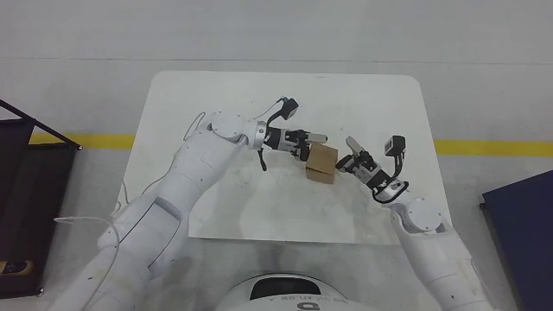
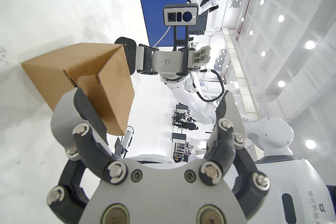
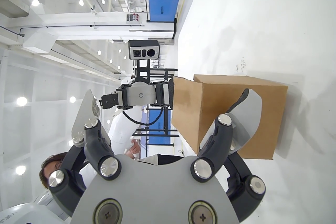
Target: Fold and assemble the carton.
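The carton [image 1: 321, 162] stands near the middle of the table [image 1: 199, 104]. The left gripper [image 1: 309, 142] is close against one side and the right gripper [image 1: 346, 155] against the opposite side, both with jaws wide apart. These two sides are blocked. A gripper can pass along the carton's far side and its near side.

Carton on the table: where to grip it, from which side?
Probably across the closed side walls of the carton, coming from the right hand side, where faces are flat. The end facing the left hand is open with a loose flap and would likely buckle.
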